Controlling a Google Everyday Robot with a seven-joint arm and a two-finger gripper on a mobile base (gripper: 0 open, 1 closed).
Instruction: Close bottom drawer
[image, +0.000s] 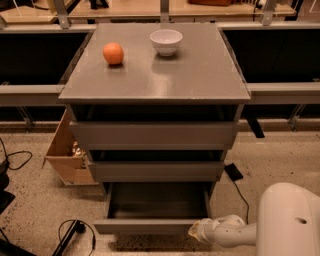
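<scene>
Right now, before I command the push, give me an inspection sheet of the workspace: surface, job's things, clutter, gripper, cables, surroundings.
Surface: matte grey cabinet top, carrying two items.
Job's things: slim grey bottom drawer pulled out, nothing seen in its shallow tray; the two drawers above sit further in.
Clutter: round orange fruit and small white bowl on top, apart.
Gripper: white gripper low at the right end of the drawer front.
Cables: black cable looped on the floor front-left; thin black cable right of the cabinet.
Surroundings: open cardboard box beside the cabinet's left side; speckled floor.
</scene>
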